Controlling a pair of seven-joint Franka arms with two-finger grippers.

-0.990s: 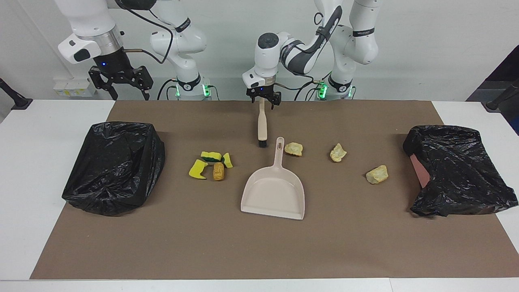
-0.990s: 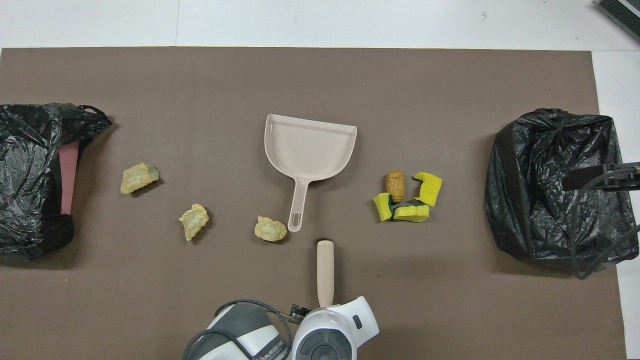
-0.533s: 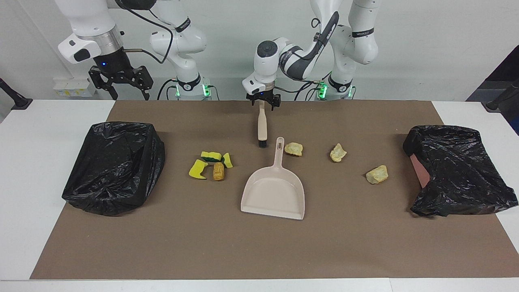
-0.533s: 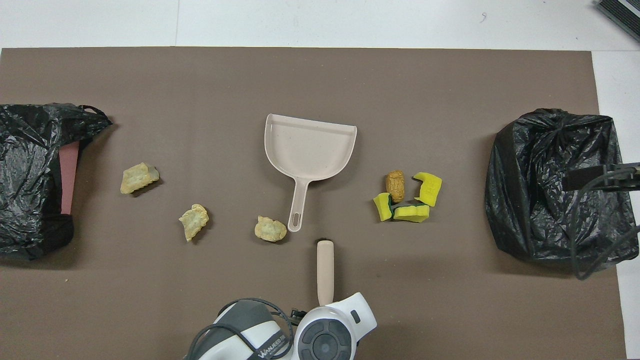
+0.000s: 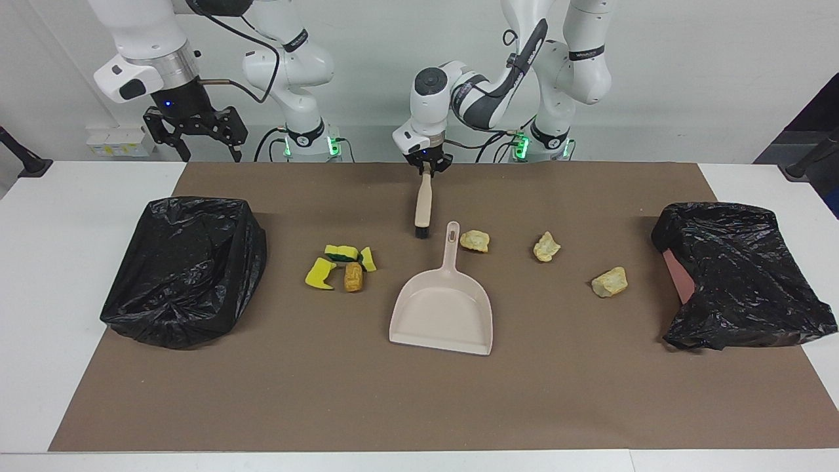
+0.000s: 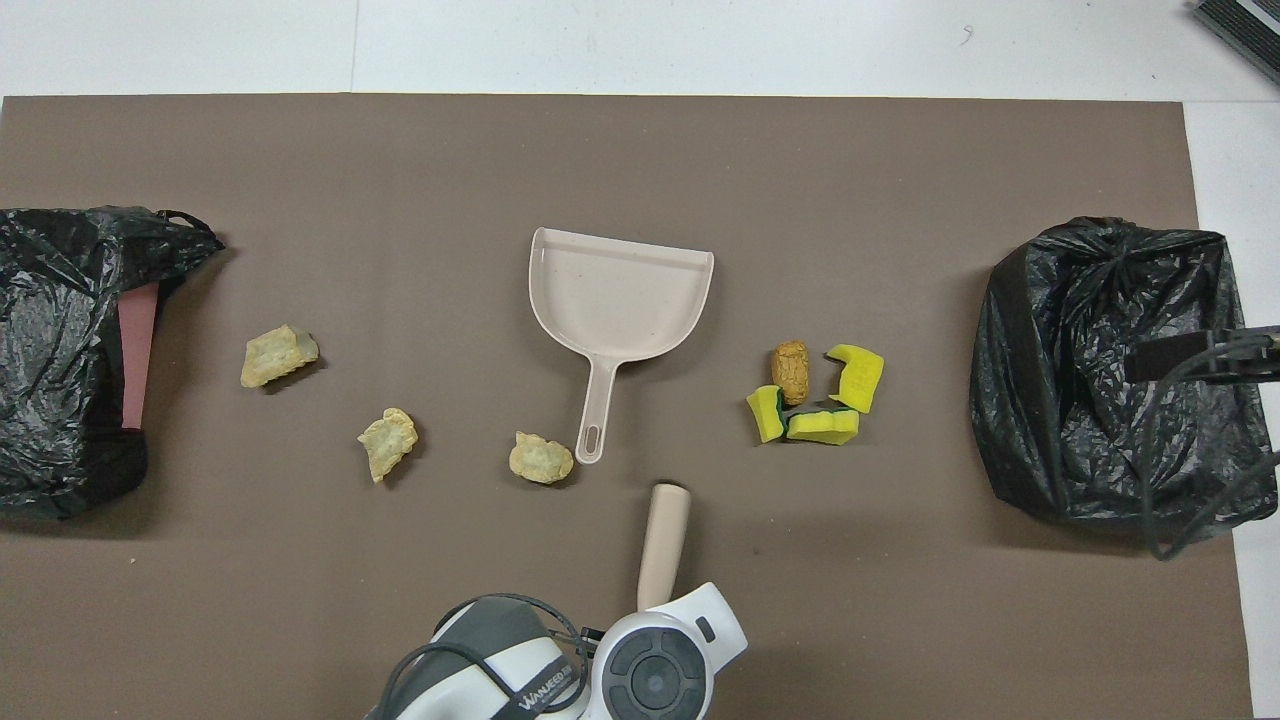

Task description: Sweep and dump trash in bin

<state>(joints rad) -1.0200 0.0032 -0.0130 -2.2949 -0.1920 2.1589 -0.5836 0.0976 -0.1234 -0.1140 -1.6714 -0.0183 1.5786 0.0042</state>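
Left hand (image 5: 425,166) is pinched on the handle end of the beige brush with black bristles (image 5: 423,204). Brush's long axis points away from the robots. Bristle end sits on the counter, with the yellow-green sponge bits and orange-brown lump (image 5: 341,266) just off toward the right arm's end. Right hand (image 5: 195,139) waits spread over the black bag-lined bin (image 5: 183,269).

From my seat, the mat (image 5: 419,406) lies bare on the stretch farther from the robots than the dustpan (image 5: 442,313). Nearer them, the brush (image 5: 423,203) sits just beside the dustpan's handle, closing that lane. Yellow lumps (image 5: 545,246) and sponge bits (image 5: 341,259) dot either side; two black bags (image 5: 183,269) block both table ends.
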